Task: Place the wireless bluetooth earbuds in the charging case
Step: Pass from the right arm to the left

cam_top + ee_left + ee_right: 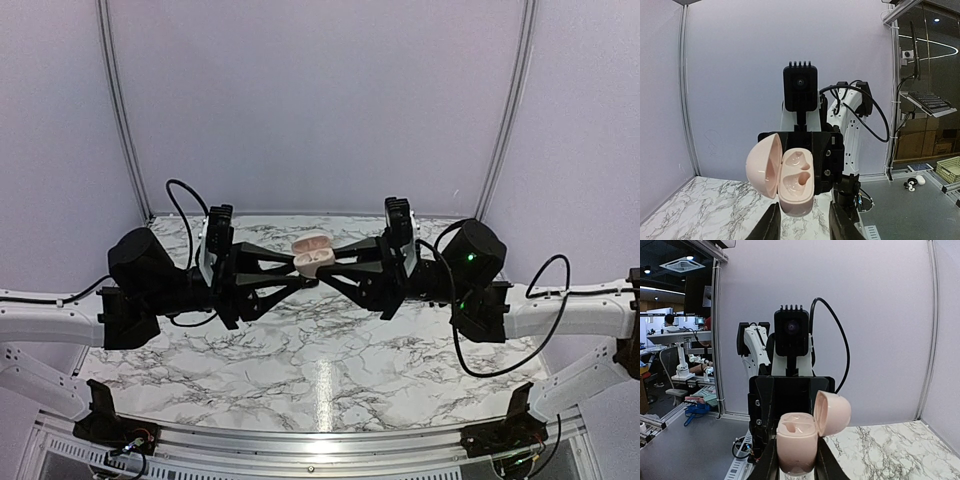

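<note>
The charging case [312,255] is pale pink and hangs above the table between the two arms, its lid [762,165] swung open. Both wells [797,175] show empty. My right gripper [796,465] is shut on the case's base [796,442], one finger against each side. My left gripper [806,225] faces it, and its fingers [771,224] stand apart on either side of the base's end, with a gap showing on each side. In the top view the left gripper [303,268] and right gripper [325,264] meet tip to tip. The earbuds are out of view.
The marble table [320,350] lies below the arms, with white walls behind and metal frame posts [120,110] at the back corners. The right arm's wrist camera [800,93] sits close behind the case. A grey bench [910,210] lies beyond the table's side.
</note>
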`<state>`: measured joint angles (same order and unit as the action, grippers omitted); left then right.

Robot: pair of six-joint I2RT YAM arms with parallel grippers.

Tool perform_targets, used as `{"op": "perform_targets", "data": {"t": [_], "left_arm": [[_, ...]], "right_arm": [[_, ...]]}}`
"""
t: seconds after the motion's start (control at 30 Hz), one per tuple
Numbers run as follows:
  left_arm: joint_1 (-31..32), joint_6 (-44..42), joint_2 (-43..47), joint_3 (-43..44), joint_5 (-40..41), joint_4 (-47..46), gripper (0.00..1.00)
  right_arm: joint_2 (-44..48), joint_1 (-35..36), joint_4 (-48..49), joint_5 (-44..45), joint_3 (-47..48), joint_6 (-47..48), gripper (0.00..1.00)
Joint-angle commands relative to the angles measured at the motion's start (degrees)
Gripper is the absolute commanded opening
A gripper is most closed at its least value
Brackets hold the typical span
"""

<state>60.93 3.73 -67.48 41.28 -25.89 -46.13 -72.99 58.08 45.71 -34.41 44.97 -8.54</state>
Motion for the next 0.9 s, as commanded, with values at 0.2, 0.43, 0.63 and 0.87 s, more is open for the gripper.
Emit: {"op": "perform_targets", "data": {"t": [0.2, 0.43, 0.63, 0.87], "left_arm": [[0.6, 1.0, -2.2, 2.0, 0.0, -5.5, 0.31], [0.7, 1.7, -3.0, 2.2, 0.2, -7.3, 0.29], [0.8, 2.0, -3.6, 2.5, 0.5, -8.9, 0.27], [0.8, 2.8, -4.4, 2.8, 0.7, -10.1, 0.29]], "right_arm": [[-1.6, 0.9, 6.9, 1.3, 1.9, -2.3, 0.0], [-2.1, 1.1, 8.1, 2.0, 1.2, -2.8, 0.0], [-2.5, 1.2, 9.2, 2.2, 0.8, -3.2, 0.0], [-2.6, 1.2, 9.7, 2.4, 0.1, -3.5, 0.0]]}}
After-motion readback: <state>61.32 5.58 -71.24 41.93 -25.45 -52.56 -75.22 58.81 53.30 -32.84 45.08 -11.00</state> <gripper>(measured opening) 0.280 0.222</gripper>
